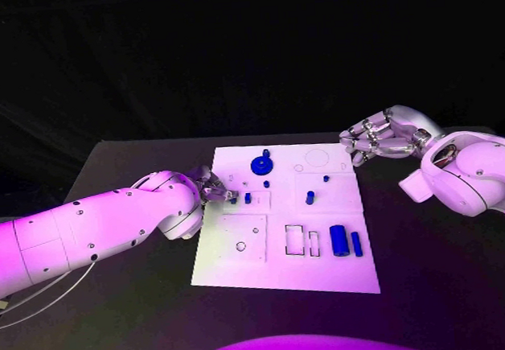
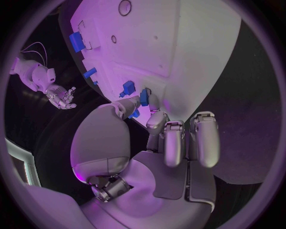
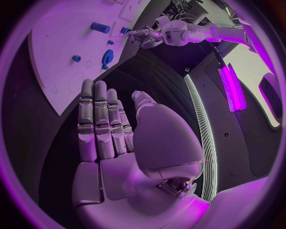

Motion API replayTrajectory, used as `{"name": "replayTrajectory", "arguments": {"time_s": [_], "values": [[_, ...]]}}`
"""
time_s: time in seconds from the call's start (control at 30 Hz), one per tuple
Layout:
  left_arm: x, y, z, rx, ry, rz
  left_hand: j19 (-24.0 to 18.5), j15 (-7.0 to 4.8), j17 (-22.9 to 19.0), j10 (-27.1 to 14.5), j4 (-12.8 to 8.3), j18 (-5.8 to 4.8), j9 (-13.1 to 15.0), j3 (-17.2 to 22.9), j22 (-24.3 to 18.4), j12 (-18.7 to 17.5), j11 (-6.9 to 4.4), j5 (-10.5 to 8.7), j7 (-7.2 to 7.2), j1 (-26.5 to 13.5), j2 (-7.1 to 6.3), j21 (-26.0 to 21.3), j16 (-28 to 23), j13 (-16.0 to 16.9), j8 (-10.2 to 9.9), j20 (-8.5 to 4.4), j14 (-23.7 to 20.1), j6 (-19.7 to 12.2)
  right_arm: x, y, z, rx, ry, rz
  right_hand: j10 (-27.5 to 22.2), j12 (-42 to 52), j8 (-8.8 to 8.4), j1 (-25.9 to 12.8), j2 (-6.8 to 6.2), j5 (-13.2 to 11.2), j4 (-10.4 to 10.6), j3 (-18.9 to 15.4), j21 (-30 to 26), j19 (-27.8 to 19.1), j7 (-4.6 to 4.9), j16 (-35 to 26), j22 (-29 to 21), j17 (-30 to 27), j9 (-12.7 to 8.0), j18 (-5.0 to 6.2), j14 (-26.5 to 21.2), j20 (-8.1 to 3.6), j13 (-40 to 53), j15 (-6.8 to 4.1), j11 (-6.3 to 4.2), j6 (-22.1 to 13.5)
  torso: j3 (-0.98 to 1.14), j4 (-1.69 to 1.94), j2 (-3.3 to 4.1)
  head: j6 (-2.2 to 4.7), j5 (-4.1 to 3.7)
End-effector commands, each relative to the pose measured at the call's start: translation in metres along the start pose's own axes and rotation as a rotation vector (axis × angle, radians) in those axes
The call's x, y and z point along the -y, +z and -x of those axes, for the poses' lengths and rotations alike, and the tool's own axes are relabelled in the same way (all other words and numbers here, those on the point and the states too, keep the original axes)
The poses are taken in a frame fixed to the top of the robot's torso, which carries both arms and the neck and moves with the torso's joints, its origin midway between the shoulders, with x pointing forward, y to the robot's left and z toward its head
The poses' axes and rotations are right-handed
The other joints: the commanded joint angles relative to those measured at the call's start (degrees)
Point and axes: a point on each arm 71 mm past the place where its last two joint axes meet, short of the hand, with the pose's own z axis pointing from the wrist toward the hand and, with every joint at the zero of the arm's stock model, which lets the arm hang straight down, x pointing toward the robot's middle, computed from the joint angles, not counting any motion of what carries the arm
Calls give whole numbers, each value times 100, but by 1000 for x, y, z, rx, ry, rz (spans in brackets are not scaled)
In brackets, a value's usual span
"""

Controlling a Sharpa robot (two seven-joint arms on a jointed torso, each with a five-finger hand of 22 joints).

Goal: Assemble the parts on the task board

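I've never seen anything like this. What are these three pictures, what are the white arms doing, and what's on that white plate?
It is a robot with two white arms ending in silver hands. One picture looks down from its head; the two round ones come from cameras at its wrists. On the black table lies a white task board with small blue parts, such as a gear and a cylinder. The left hand is at the board's edge, fingertips touching a small blue part. The right hand hovers open beside the board, holding nothing.
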Motion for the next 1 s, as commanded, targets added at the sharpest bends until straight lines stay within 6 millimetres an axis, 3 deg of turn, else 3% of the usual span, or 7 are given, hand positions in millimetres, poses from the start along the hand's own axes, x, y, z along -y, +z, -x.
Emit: {"name": "replayTrajectory", "arguments": {"time_s": [0.03, 0.57, 1.0], "values": [[0, 0, -2, -24, 18, 2, 192, -40, 1355, 60, 15, -77, -7, -2, 541, 44, -2, 20, 6, -52, 16, 29, 25, 21, 4, -25, 552, 43, 0, 0, 0, -2, 0, 2, -11, 18, -24, -53, -19, 12, -6, -17, -26, 34, 8, -8, -6, -5, 6, 38, -1, 17, 6, 21, 24, -29, 1, 1, -2, -1, -1], [-1, 0, 1, -58, 53, 1, 202, -72, 1351, 24, -360, -82, 8, 60, 566, 11, -39, 25, -34, 417, -33, 41, 20, 2, 12, -53, 550, 4, 0, 0, 0, -4, 0, 1, -13, 18, -24, -58, -17, 15, -7, -18, -28, 34, 8, -8, -10, -5, 7, 38, -2, 18, 7, 22, 24, -30, 0, 2, -1, -7, -2], [3, 0, 1, -53, 42, -10, 201, -72, 1351, -2, -364, -81, 8, 70, 565, -14, -37, 24, -28, 431, -23, 39, 20, -47, 10, -54, 550, 0, 0, 0, -1, -6, 1, 4, -13, 18, -24, -58, -17, 15, -7, -18, -28, 34, 8, -8, -10, -5, 7, 38, -2, 18, 7, 22, 24, -30, 5, -1, 3, 11, 13]]}}
